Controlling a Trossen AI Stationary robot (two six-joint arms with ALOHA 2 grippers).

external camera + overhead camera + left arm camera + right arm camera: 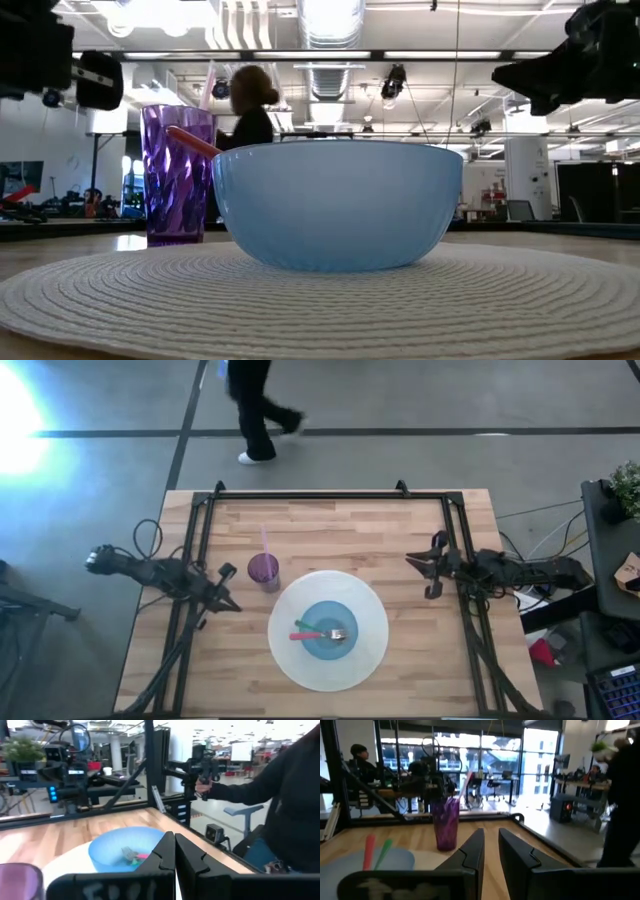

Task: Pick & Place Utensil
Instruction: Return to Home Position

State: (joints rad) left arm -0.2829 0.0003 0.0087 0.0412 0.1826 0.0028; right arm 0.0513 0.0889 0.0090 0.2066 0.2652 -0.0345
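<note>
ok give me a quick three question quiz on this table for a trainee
1. True or false: both utensils lie in the bowl.
2. Where does the cup stand? A: inside the bowl. B: on the table, just off the mat. C: on the floor.
3. Which is nearer the cup, the left gripper or the right gripper?

Key: 1 true; 2 B; 3 the left gripper.
</note>
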